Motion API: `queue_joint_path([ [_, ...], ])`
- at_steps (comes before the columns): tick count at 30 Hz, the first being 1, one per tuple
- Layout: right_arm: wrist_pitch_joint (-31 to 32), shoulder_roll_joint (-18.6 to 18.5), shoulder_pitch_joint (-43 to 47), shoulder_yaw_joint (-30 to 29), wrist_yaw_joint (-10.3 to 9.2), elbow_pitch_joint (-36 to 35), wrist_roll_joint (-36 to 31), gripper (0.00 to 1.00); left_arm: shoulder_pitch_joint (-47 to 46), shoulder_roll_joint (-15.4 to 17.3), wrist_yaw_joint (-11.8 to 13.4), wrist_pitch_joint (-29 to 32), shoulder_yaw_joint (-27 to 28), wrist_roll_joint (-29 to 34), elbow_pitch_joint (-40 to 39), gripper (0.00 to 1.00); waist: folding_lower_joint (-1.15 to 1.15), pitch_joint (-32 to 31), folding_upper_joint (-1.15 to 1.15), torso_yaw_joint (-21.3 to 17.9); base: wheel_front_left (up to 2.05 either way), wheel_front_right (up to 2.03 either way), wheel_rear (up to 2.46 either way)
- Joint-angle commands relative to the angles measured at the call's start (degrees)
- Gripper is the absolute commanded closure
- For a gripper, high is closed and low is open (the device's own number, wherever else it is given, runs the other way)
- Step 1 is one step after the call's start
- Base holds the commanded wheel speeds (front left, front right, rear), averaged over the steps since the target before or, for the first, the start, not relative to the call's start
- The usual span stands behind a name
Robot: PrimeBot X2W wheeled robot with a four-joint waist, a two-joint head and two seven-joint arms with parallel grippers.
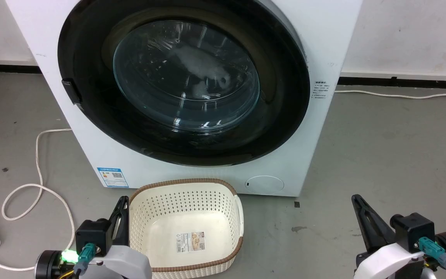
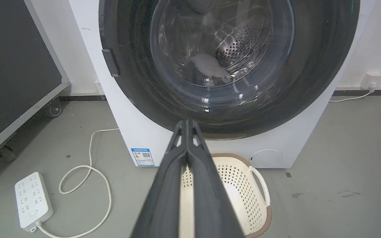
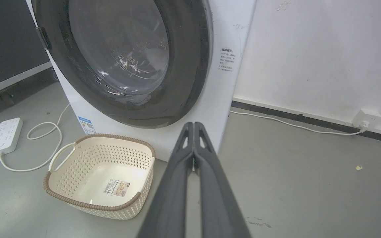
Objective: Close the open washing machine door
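Washing machine door (image 2: 229, 89), perforated drum (image 2: 240, 49) behind glass

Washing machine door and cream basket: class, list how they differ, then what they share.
The round, glossy black-rimmed glass washing machine door is dark and solid; the cream perforated basket is pale and holed. The door stands upright, shut against the white washing machine; the basket sits on the grey floor, open upward. Both have rounded outlines.

The grey floor (image 1: 381, 155) meets a white wall (image 1: 409, 31) along a black skirting strip (image 1: 401, 82) at two o'clock. A white power strip (image 2: 33, 200) lies at eight o'clock, and a dark wheeled panel (image 2: 12, 66) stands at ten.
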Motion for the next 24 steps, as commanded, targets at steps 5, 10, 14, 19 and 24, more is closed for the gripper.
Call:
queue_joint_path([
  [5, 0.03, 0.28, -0.78, -0.03, 0.05, -0.32, -0.42, 1.0, -0.85, 0.0, 0.16, 0.02, 0.05, 0.14, -0.26, 1.0, 0.0, 0.0, 0.0, 0.0, 0.0, 0.0, 0.0],
  [10, 0.03, 0.28, -0.78, -0.03, 0.05, -0.32, -0.42, 1.0, -0.85, 0.0, 0.16, 0.02, 0.05, 0.14, -0.26, 1.0, 0.0, 0.0, 0.0, 0.0, 0.0, 0.0, 0.0],
  [14, 0.03, 0.28, -0.78, -0.03, 0.05, -0.32, -0.42, 1.0, -0.85, 0.0, 0.16, 0.02, 0.05, 0.14, -0.26, 1.0, 0.0, 0.0, 0.0, 0.0, 0.0, 0.0, 0.0],
  [19, 0.03, 0.28, -0.78, -0.03, 0.05, -0.32, -0.42, 1.0, -0.85, 0.0, 0.16, 0.02, 0.05, 0.14, -0.26, 1.0, 0.0, 0.0, 0.0, 0.0, 0.0, 0.0, 0.0],
  [24, 0.03, 0.28, -0.78, -0.03, 0.05, -0.32, -0.42, 1.0, -0.85, 0.0, 0.16, 0.02, 0.05, 0.14, -0.26, 1.0, 0.0, 0.0, 0.0, 0.0, 0.0, 0.0, 0.0],
])
